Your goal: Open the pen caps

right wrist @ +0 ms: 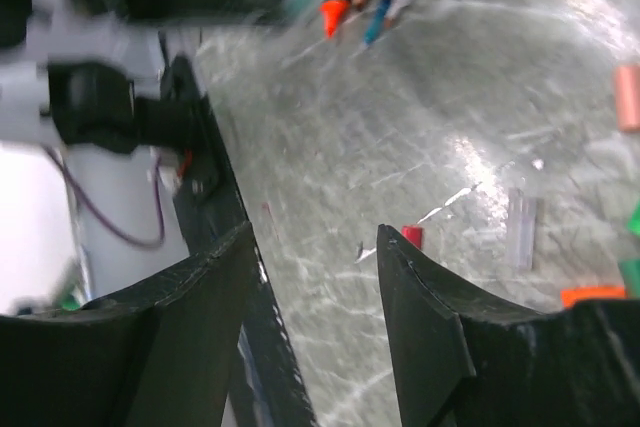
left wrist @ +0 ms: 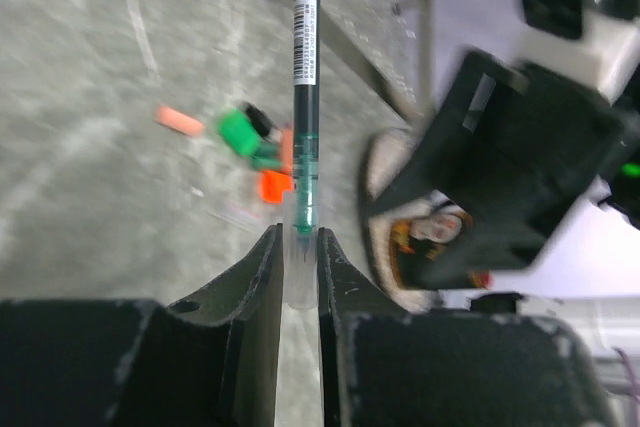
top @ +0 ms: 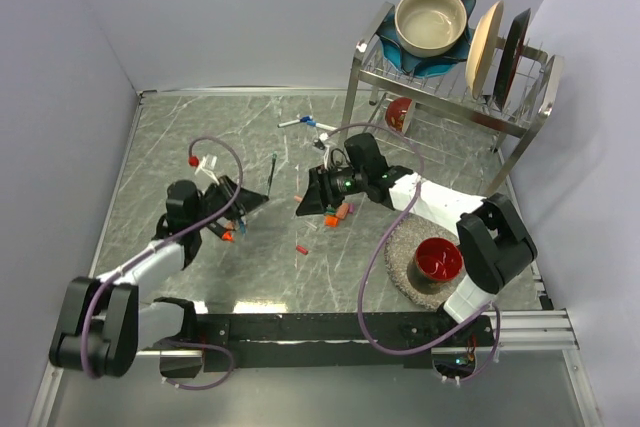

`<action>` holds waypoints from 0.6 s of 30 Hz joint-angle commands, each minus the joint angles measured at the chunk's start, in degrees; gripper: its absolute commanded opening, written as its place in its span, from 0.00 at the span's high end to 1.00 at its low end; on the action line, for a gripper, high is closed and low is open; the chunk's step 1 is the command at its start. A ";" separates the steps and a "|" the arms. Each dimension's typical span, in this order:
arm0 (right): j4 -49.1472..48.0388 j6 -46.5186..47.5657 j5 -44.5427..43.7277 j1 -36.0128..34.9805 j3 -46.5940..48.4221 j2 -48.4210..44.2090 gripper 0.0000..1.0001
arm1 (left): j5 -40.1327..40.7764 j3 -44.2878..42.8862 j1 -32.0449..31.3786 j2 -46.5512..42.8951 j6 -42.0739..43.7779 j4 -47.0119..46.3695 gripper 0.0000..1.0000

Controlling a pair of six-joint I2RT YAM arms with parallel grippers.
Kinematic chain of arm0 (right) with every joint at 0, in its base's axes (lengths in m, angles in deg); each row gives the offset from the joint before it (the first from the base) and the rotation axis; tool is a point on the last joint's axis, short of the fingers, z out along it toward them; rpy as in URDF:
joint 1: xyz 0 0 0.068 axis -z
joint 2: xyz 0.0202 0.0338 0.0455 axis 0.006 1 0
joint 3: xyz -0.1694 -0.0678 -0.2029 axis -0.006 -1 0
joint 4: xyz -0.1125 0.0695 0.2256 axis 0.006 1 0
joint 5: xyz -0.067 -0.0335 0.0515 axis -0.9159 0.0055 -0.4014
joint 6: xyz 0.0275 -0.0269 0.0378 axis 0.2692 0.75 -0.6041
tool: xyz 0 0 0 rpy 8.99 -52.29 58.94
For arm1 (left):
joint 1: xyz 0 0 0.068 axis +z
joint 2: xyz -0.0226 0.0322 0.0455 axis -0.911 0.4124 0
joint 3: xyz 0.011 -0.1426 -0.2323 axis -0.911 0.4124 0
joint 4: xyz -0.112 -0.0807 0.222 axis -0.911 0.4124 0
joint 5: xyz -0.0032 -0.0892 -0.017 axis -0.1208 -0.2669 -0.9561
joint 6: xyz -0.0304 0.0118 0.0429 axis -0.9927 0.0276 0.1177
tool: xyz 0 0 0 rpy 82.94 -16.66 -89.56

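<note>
My left gripper (top: pixel 258 200) (left wrist: pixel 297 243) is shut on the clear-capped end of a green pen (left wrist: pixel 305 97), which sticks out away from the jaws and shows as a thin dark stick in the top view (top: pixel 272 173). My right gripper (top: pixel 301 209) (right wrist: pixel 315 235) is open and empty, well above the table, facing the left gripper. Loose pen caps lie beside it: an orange, green and pink cluster (top: pixel 337 214), a red cap (top: pixel 302 248) (right wrist: pixel 412 236) and a clear cap (right wrist: pixel 520 229). The left wrist view shows a pink cap (left wrist: pixel 180 121), a green cap (left wrist: pixel 238 132) and an orange cap (left wrist: pixel 272 185).
More pens lie under the left arm (top: pixel 230 230) and at the back (top: pixel 306 124). A dish rack (top: pixel 450 87) with a bowl and plates stands back right. A red bowl (top: pixel 437 259) sits on a grey mat (top: pixel 400 257) near the right arm's base.
</note>
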 commanded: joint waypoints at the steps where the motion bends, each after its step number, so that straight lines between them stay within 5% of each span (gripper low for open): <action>1: -6.70 -14.00 -7.65 -0.63 1.64 -2.53 0.38 | 1.13 4.11 -3.21 -4.97 -7.26 -10.02 0.99; 18: -9.05 -18.94 -6.94 -1.69 0.94 -2.35 0.38 | 5.88 5.61 -12.18 -2.87 -11.57 -15.46 0.99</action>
